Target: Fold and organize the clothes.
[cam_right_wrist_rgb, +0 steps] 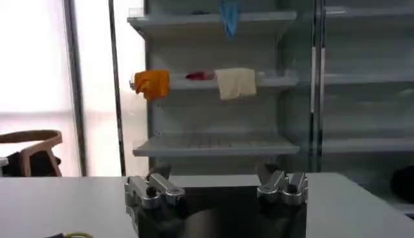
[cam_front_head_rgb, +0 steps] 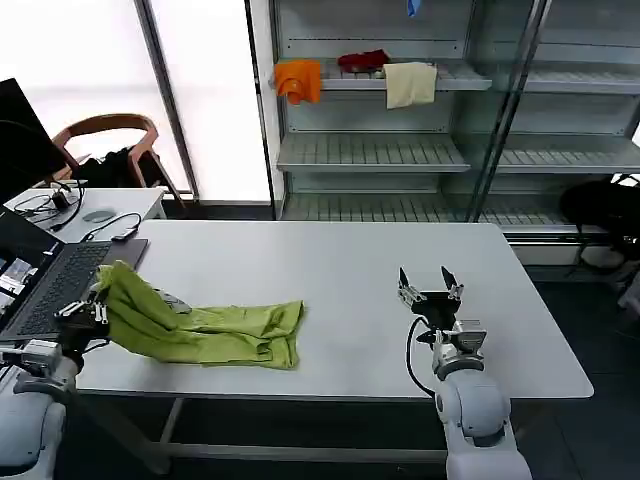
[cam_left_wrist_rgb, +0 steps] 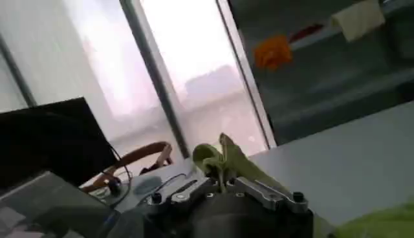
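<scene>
your left pincer (cam_front_head_rgb: 97, 308) is pinched on one end of the green shirt (cam_front_head_rgb: 215, 333) at the left edge of the tabletop (cam_front_head_rgb: 330, 270), holding that end up a little. the rest of the shirt lies bunched flat toward the middle. your right pincer (cam_front_head_rgb: 430, 285) waits with its tips spread, well apart from the cloth. you look to be mid fold; next, carry the held end over and lay it down smooth
</scene>
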Available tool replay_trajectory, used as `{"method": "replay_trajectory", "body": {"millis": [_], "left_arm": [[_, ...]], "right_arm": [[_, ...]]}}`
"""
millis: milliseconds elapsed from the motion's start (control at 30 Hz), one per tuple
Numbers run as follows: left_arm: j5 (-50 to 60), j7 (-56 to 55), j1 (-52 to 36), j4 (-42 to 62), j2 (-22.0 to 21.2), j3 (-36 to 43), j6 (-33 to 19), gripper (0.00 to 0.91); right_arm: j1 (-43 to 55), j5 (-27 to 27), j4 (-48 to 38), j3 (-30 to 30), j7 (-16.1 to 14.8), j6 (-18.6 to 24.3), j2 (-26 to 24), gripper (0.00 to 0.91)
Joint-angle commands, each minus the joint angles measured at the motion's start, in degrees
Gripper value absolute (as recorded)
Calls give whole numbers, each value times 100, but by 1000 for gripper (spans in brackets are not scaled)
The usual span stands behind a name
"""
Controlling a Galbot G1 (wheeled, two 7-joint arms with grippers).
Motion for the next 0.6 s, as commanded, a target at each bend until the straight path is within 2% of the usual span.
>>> {"method": "replay_trajectory", "body": {"millis": [33, 100, 267, 600], "left_arm": [[-910, -652, -47, -1225, -1015, 2417, 883, 0], [-861, -786, -185, -1124, -1177, 2919, 1024, 0], [-794, -1051, -374, -793, -1271, 3434, 1203, 0], [-645, -1213, -393, -351, -1488, 3542, 1265, 10]], "right_arm": [[-40, -60, 20, 11, 0, -6, 0, 907], [-87, -78, 32, 45, 1, -6, -18, 907], [-189, -73, 80, 137, -24, 13, -42, 907], [-198, -72, -69, 157, -45, 85, -22, 907]]}}
